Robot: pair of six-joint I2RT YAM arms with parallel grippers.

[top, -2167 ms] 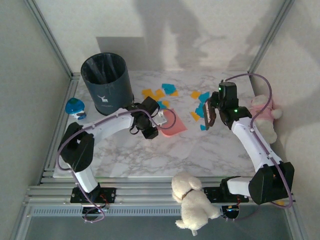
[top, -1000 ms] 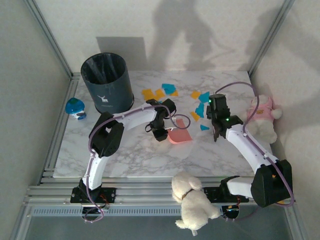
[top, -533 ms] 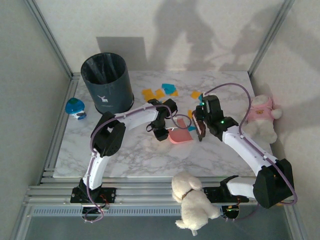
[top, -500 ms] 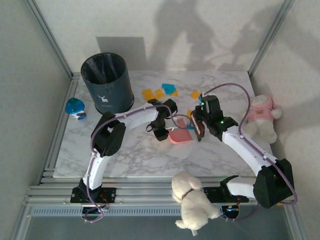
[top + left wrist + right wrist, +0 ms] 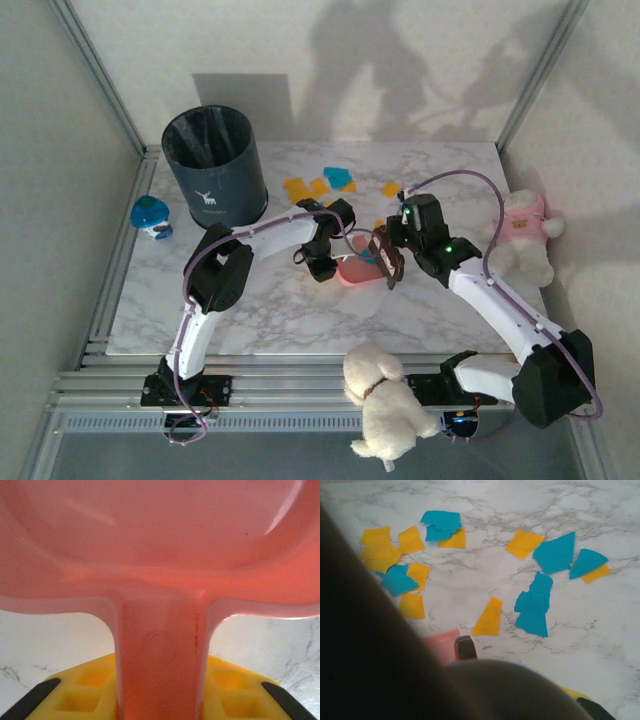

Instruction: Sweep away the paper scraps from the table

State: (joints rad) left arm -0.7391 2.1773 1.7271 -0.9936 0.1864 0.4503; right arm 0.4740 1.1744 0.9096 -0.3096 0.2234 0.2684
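Near the middle of the table [image 5: 270, 320], gripping the pink dustpan [image 5: 358, 274] by its handle with the left gripper [image 5: 322, 264], jaws closed around it. Clamping that handle between the yellow pads [image 5: 85, 695] in the left wrist view, with the pan's bowl spreading wide above and white marble showing on both sides below it. Holding a dark brush [image 5: 384, 266] in the right gripper [image 5: 396, 248], jaws shut on it, and hanging it just beside the right edge of the dustpan; touching the pan or not, impossible to tell from above. Looming blurred and dark across the left and bottom of the right wrist view. Looking past it onto the paper scraps [image 5: 318, 187]: orange-yellow and teal pieces lying flat on the marble beyond the dustpan, toward the back of the table, between a dark bin [image 5: 212, 165] and a plush toy in pink [image 5: 525, 235]. Lying in loose clusters, some pieces overlapping and others apart, with one orange piece just beside the pink rim and teal pieces near it. Sharing the scene with a small blue round toy [image 5: 150, 215] at the left edge near the bin, and a white plush dog [image 5: 385, 400] sitting on the front frame between the two arm bases.
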